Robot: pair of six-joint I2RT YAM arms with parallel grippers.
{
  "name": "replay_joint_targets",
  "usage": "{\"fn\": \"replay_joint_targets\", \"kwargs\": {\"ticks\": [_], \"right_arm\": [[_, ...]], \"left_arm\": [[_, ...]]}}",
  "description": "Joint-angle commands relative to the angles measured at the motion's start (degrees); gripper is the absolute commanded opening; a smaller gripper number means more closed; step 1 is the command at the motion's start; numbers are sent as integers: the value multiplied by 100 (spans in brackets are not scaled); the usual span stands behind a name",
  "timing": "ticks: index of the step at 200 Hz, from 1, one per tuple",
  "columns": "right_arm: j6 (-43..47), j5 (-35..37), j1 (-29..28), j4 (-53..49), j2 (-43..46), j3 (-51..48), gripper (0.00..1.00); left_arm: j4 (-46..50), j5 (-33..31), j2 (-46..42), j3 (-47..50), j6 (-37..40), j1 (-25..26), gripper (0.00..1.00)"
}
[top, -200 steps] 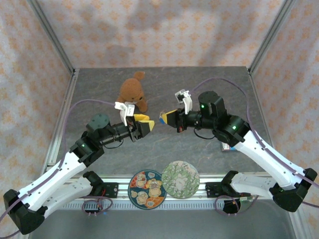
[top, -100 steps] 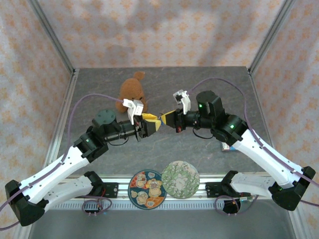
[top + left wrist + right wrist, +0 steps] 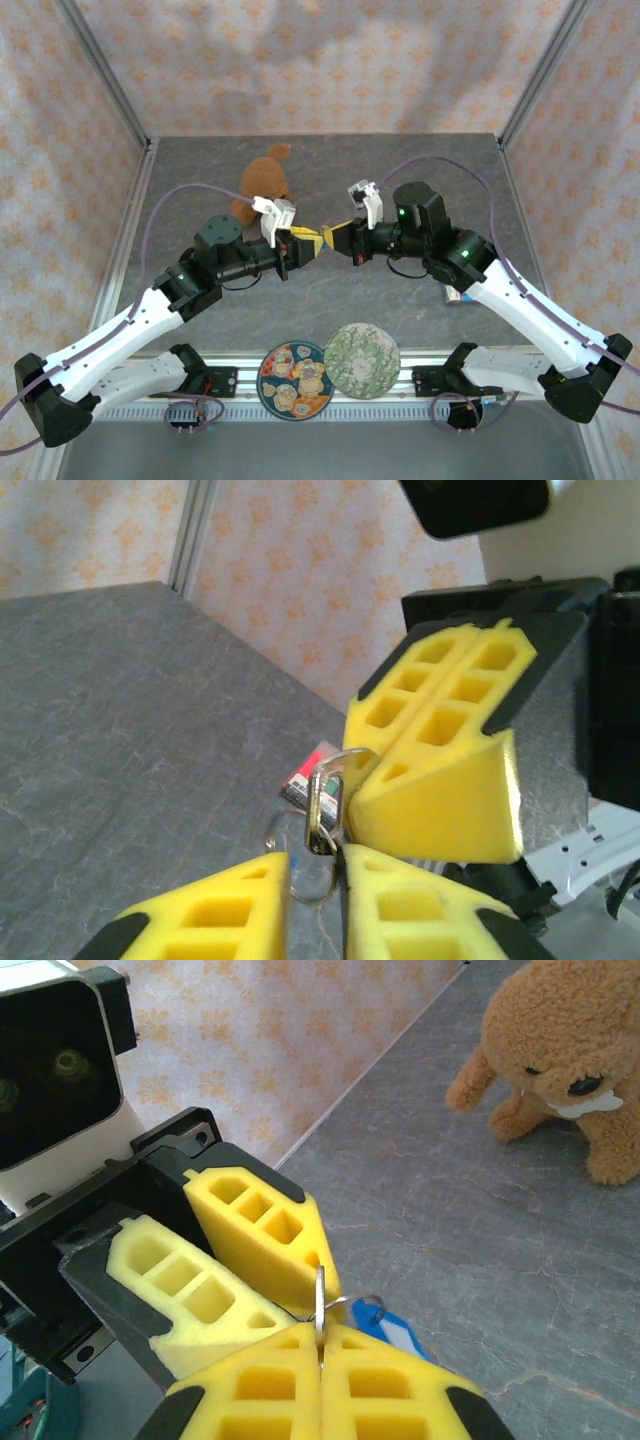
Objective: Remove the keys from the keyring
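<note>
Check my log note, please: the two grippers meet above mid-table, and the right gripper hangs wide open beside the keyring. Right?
Not quite. The right gripper is shut on the keyring, as the right wrist view shows. It does meet the left gripper above mid-table.

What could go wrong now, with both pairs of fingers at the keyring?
1. The right fingers pinch only the thin keyring edge; a pull may slip it free.
2. The left fingers stand apart around the key and may close on ring and key together, jamming them.
</note>
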State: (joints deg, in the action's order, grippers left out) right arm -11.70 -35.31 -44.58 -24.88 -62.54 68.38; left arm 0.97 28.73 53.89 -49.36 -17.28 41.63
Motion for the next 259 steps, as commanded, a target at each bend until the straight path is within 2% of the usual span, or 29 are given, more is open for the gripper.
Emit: {"fn": "replay_joint_targets", "kwargs": {"ticks": [1,81,130,205,252,259], "right_arm": [[115,60,17,30,3,202,0],[105,221,10,-69,-121,350,0],[86,303,13,-47,-109,360,0],[-367,261,247,205,-63,153,0],[-320,243,296,260,-27,141,0],[-247,265,298,237,-21,164,0]], "left_arm": [[77,-350,8,-204,179,56,24],[-35,-398,279,-315,289,82,28],[-63,-393,313,-311,369,100,0],[-427,-629,-12,-78,402,102,0],[-497,-621,-202,85,386,109,0],[-484,-658,-225,120,360,107,11]]}}
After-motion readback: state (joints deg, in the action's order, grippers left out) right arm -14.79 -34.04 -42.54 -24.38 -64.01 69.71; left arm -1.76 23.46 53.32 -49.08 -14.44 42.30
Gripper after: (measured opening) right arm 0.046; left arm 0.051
